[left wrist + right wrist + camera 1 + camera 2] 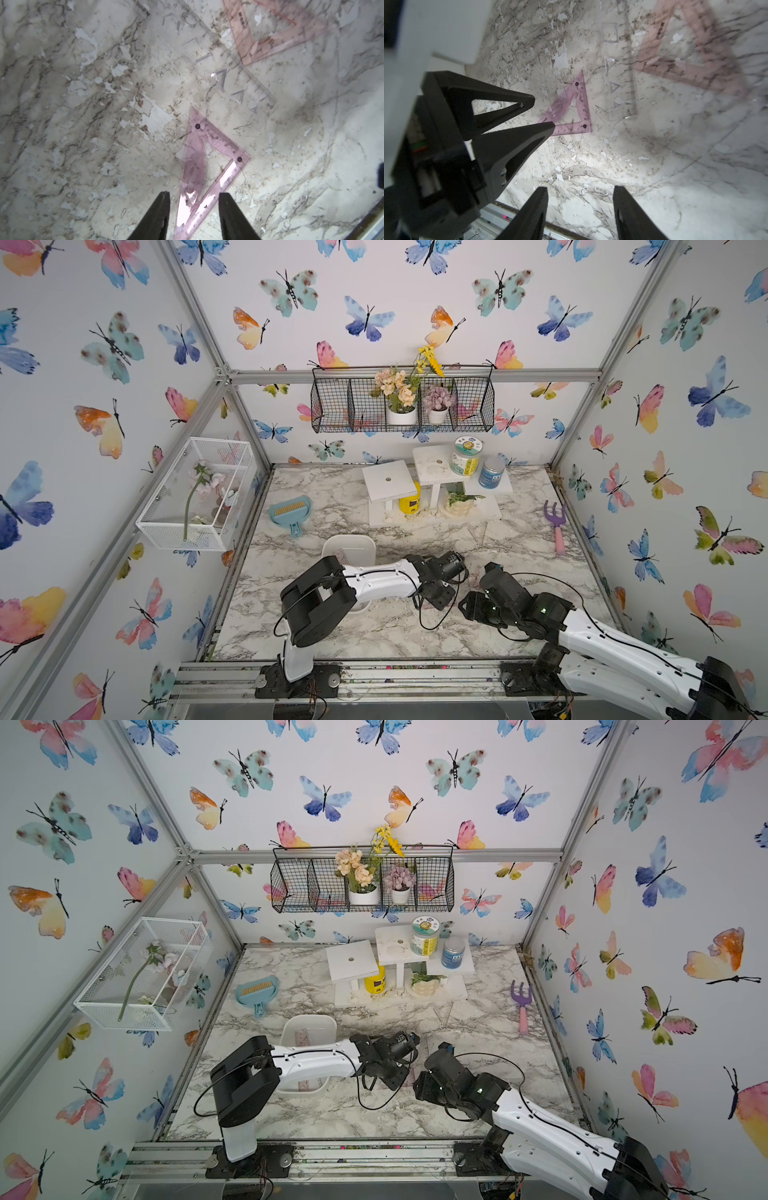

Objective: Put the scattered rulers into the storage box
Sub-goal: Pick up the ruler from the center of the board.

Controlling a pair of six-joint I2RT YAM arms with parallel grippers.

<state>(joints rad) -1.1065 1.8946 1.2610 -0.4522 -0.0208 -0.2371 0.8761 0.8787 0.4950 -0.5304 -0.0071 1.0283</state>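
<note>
Your right arm reaches in low from the front rail, the right gripper (pixel 580 188) tilted down over the table (pixel 654 166), jaws apart and empty. Your left arm folds at the elbow, forearm crossing above the storage box (pixel 291 1027). The left gripper (pixel 194 194) stands parted astride a corner of the small set square (pixel 193 166), which lies flat. Beyond lie the clear ruler (pixel 249 79) and the large set square (pixel 245 31). One pink ruler (pixel 303 1038) sits in the box.

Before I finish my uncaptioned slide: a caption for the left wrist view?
Open left gripper straddling a pink set square on the marble tabletop, clear ruler beyond.
</note>
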